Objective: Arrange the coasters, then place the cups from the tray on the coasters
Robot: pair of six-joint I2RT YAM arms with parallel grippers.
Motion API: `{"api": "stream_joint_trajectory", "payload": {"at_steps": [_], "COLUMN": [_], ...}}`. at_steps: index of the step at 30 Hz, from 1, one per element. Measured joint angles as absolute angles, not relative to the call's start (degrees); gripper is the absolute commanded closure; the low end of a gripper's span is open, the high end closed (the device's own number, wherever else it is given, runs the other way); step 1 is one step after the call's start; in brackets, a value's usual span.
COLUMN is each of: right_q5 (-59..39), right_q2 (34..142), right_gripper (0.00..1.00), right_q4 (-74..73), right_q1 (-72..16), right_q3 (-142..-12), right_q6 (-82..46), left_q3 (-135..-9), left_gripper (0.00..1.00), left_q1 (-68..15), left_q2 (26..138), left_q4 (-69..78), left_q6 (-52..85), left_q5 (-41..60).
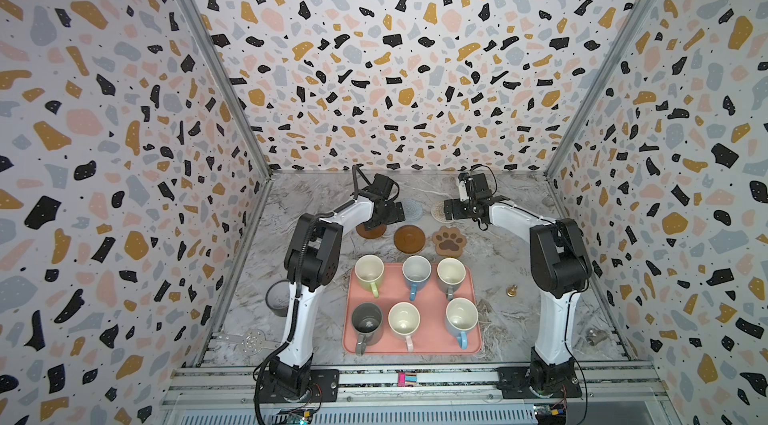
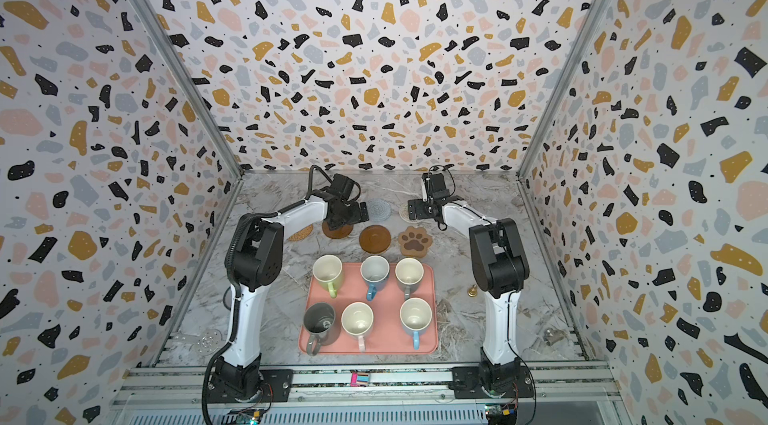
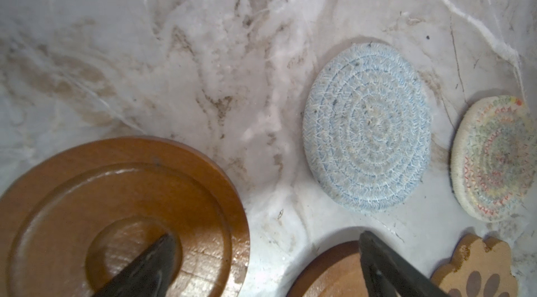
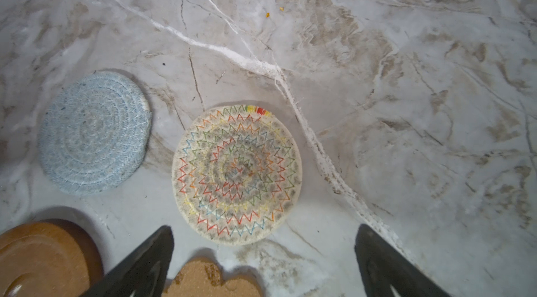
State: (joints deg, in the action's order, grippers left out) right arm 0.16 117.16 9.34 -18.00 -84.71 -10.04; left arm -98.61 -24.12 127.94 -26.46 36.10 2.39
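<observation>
Faintly speckled blue-grey woven coaster

Six mugs stood on tray, two rows of three. Just behind tray, three coasters lay in row on table: left wooden disc coaster, middle wooden disc coaster, paw-shaped coaster. Farther behind tray, central woven round coaster and right woven round coaster lay side by side, apart. Outer woven round coaster lay behind tray's far left corner. Small bell-shaped object stood right of tray.
</observation>
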Motion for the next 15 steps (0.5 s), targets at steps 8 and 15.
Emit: {"api": "stream_joint_trajectory", "payload": {"at_steps": [8,15], "right_q5": [-0.4,-0.47], "right_q2": [117.16,117.16], "right_gripper": [0.01,0.01], "right_q4": [9.3,9.26], "right_q1": [-18.0,-18.0], "right_q3": [-84.71,-84.64], "right_q6": [-10.13,-10.13], "left_q3": [-98.13,-98.15], "left_gripper": [0.0,0.0], "left_q1": [-23.62,-22.59], "left_q2": [127.61,127.61], "left_q4": [-26.94,-27.62], "left_q6": [38.33,38.74], "left_q5": [-0.4,-2.46]}}
